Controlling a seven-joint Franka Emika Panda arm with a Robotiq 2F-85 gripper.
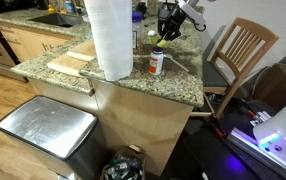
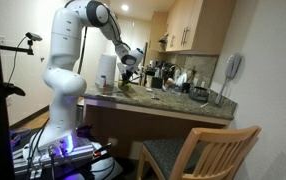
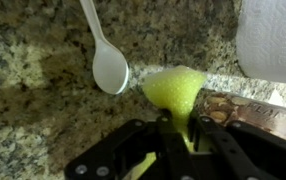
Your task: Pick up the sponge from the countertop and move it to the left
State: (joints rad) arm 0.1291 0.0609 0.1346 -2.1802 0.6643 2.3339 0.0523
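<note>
Above the countertop (image 3: 33, 60): the sponge (image 3: 175, 92) sits pinched in my gripper (image 3: 180, 125), just beside a white spoon (image 3: 110, 68).
Jaws: clamped across the sponge's middle; I see it bulge beyond them.
Feel: I judge it light, soft and springy, not slippery.
Hold: I'd prefer mid-body, squeezed gently; an edge grip may let it flop.
Lift: I cannot tell whether it touches the countertop.

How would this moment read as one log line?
gripper: shut on sponge | below: countertop | nearby: white spoon, paper towel roll
</note>
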